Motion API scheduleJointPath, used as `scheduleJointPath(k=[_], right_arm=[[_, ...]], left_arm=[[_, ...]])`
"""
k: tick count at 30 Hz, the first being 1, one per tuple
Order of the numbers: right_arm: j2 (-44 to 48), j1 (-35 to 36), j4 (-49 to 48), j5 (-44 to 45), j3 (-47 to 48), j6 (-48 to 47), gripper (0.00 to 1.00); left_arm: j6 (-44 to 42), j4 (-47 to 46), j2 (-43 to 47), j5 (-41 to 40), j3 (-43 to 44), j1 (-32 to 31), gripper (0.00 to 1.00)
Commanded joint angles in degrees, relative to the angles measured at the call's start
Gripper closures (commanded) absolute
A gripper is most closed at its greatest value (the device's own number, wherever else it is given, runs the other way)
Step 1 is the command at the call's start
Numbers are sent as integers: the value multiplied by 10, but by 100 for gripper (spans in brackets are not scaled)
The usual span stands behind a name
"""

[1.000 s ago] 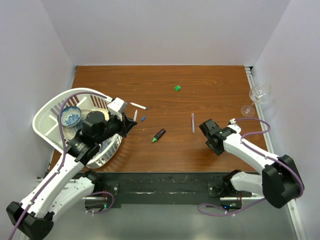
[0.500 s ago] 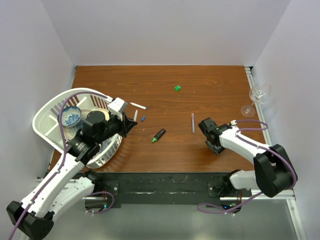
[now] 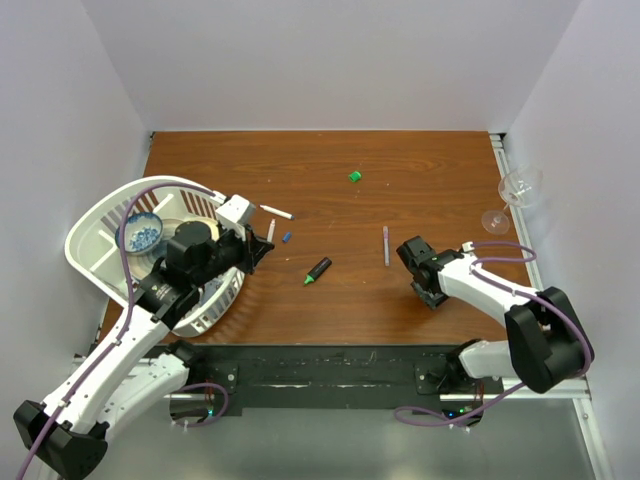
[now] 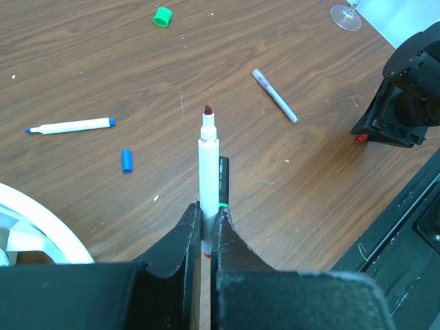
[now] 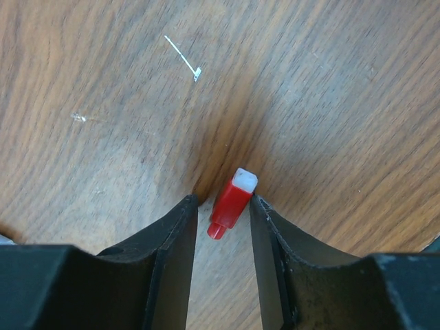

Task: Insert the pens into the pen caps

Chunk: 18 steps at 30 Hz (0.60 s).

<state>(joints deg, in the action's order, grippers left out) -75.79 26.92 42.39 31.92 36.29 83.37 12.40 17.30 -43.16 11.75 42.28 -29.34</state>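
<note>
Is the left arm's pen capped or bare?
Uncapped: the white pen shows a bare red tip, and the red cap lies on the table between the right fingers.

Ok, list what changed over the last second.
The right pincer shifted slightly left; its open jaws flank the red cap. The left pincer stays shut on the red-tipped white pen; the black marker and green cap lie unmoved.
</note>
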Motion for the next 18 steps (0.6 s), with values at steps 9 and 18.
scheduleJointPath(k=[9, 18], right_arm=[[-13, -13, -31, 21, -30, 1, 75], [95, -13, -126, -28, -70, -125, 100]], left_arm=[[-3, -19, 2, -13, -4, -2, 100], [27, -14, -11, 12, 16, -2, 100]])
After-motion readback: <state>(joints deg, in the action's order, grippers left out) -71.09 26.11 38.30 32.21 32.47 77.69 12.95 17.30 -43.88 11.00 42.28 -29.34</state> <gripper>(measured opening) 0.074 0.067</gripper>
